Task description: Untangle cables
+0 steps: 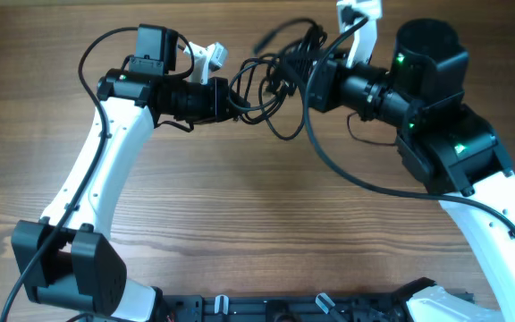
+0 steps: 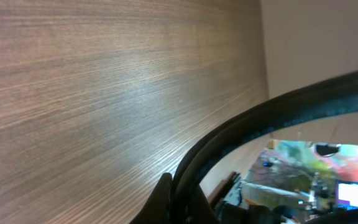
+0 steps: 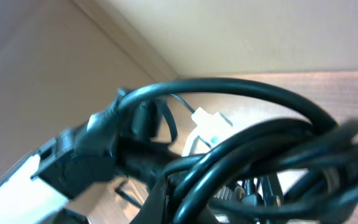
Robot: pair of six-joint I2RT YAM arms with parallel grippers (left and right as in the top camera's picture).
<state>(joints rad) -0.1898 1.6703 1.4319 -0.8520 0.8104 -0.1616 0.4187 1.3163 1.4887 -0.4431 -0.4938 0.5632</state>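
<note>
I work over a wooden table, brown with fine straight grain and a pale sheen of light across it. Past the table's far edge stands a plain cream wall. Off the table's end sits blurred, colourful clutter

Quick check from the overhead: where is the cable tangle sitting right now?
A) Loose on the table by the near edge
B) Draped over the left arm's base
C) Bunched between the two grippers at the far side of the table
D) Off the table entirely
C: the overhead view shows the cables bunched between the left gripper and the right gripper, with both grippers shut on them.
</note>
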